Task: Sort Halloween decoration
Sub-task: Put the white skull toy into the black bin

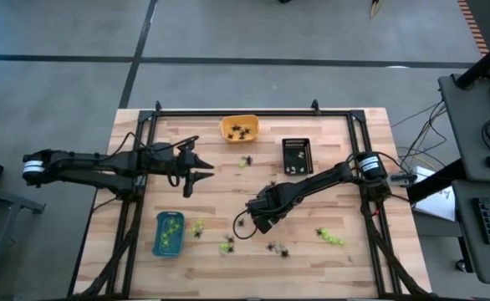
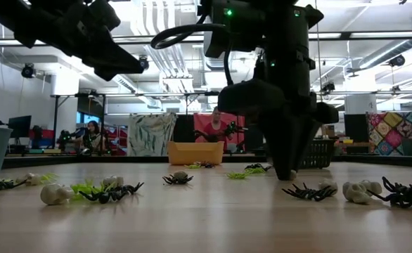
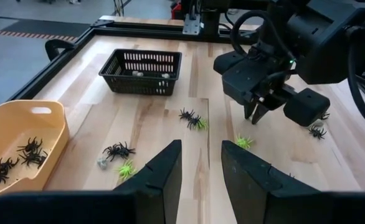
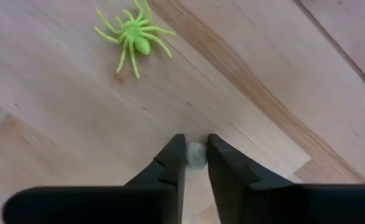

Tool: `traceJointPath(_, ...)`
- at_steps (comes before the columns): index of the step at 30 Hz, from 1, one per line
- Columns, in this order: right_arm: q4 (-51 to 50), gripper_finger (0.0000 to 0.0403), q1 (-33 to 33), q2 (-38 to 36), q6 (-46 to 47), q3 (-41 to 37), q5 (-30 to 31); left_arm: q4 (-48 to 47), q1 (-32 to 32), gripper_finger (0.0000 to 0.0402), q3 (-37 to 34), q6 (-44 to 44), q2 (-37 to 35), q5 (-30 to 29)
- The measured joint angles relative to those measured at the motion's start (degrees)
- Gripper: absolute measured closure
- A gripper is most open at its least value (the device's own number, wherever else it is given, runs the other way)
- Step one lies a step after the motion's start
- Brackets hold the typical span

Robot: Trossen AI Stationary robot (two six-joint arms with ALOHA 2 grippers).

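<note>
Writing: I can read no brand, label or lettering on any tray, trinket or arm.
Right hand (image 4: 195,163): my fingers are nearly together around a small whitish trinket (image 4: 196,155) that sits on the desk (image 1: 220,184) between the tips.
Nearest neighbour: a lime-green spider (image 4: 134,35) lies on the bare wood, apart from my fingertips.
Left hand (image 1: 196,171): it hovers over the desk's left half with a narrow gap between its fingers and nothing in them.
Trays: the orange tray (image 1: 239,128) with black spiders and the black basket (image 1: 298,155) sit near the far edge; the blue tray (image 1: 168,232) with green pieces sits near the front left.
Loose pieces: black spiders (image 1: 278,247), green ones (image 1: 329,238) and whitish bits lie scattered along the front half.
Open room: bare wood lies between my two hands at the desk's middle.
Edges: a dark metal frame (image 1: 253,112) runs along the desk's rim.
</note>
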Motion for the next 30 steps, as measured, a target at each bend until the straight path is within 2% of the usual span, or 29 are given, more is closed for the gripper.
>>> traceJointPath(5,0.0,0.0380,0.1,0.0,-0.2,0.0,0.3,0.3,0.0,0.0306,0.0,0.0,0.6,0.0)
traceJointPath(15,-0.1,0.0393,0.1,0.0,-3.6,0.4,0.7,2.0,0.0,0.0306,0.0,-0.8,0.8,0.0)
traceJointPath(18,-0.2,0.0394,0.1,-0.2,-8.6,0.9,1.4,2.1,0.0,0.0306,0.0,-1.0,0.8,0.0)
traceJointPath(21,-0.8,0.0394,0.3,-1.3,-19.1,1.2,1.1,2.2,0.0,0.0306,0.0,-1.1,0.8,0.0)
traceJointPath(23,-1.2,0.0394,0.9,-2.3,-26.5,1.3,-0.1,2.2,0.0,0.0306,0.0,-1.1,0.9,0.0)
traceJointPath(25,-1.5,0.0390,1.2,-3.4,-29.2,1.3,-2.0,2.2,0.0,0.0306,0.0,-1.5,0.9,0.0)
traceJointPath(28,-3.0,0.0371,0.9,-4.3,-27.8,1.3,-6.8,2.2,0.0,0.0306,0.0,-2.1,0.9,0.0)
traceJointPath(30,-4.7,0.0352,0.6,-4.3,-24.8,1.4,-7.5,2.2,0.0,0.0306,0.0,-2.6,0.9,0.0)
